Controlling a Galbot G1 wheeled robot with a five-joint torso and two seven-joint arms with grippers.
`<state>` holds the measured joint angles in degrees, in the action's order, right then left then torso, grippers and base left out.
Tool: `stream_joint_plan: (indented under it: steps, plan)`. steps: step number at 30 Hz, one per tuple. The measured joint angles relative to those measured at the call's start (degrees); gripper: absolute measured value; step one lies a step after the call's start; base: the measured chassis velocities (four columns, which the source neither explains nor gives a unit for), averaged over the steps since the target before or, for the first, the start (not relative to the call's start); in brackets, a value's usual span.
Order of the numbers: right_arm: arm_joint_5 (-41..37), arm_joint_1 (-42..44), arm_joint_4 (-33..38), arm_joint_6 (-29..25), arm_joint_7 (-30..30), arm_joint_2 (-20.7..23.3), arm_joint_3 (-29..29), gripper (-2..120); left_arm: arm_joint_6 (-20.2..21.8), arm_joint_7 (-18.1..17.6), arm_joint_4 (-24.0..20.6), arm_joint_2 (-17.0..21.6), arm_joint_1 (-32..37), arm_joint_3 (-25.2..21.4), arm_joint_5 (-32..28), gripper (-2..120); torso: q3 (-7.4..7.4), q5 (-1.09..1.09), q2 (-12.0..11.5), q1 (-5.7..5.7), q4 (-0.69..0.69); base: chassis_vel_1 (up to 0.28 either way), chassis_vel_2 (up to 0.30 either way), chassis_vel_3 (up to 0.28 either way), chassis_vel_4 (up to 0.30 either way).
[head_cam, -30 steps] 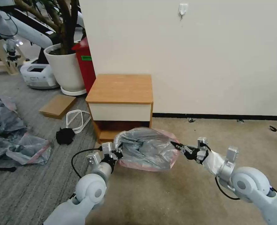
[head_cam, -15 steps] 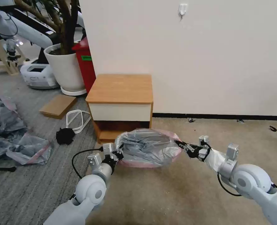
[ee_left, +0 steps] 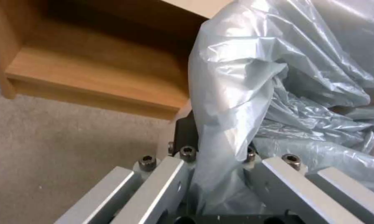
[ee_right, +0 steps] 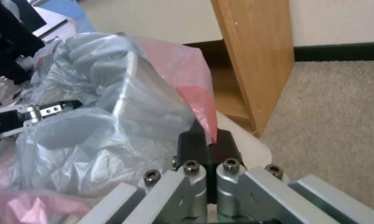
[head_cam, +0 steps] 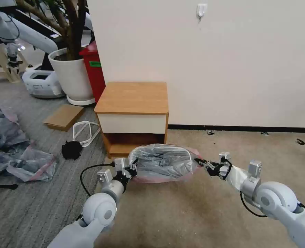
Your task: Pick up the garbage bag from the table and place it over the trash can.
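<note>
1. thin crinkly translucent grey garbage bag with pink-red rim band (head_cam: 161, 162) is hanging stretched between both grippers, low in front of the light-brown wooden nightstand table (head_cam: 133, 97). looks weightless, limp, slippery, tear-prone.
2. best hold: the rim band, opposite sides.
3. left gripper (head_cam: 131, 171) is pinching bunched film, jaws closed on it.
4. right gripper (head_cam: 198, 161) is clamping the pink rim, pads together.
</note>
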<state>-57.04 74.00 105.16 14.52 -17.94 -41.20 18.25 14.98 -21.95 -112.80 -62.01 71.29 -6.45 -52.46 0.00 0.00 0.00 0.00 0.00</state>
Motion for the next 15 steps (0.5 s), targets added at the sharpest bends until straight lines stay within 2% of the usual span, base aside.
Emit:
stream_joint_plan:
  steps: [15]
  plan:
    - [2.48, 2.43, 0.04, -2.06, -0.06, -3.99, 0.56, 0, -1.52, -3.36, 0.53, -2.29, -1.19, 0.0, -1.99, 3, 0.0, 0.0, 0.0, 0.0, 0.0, 0.0, 0.0, 0.0, 0.0]
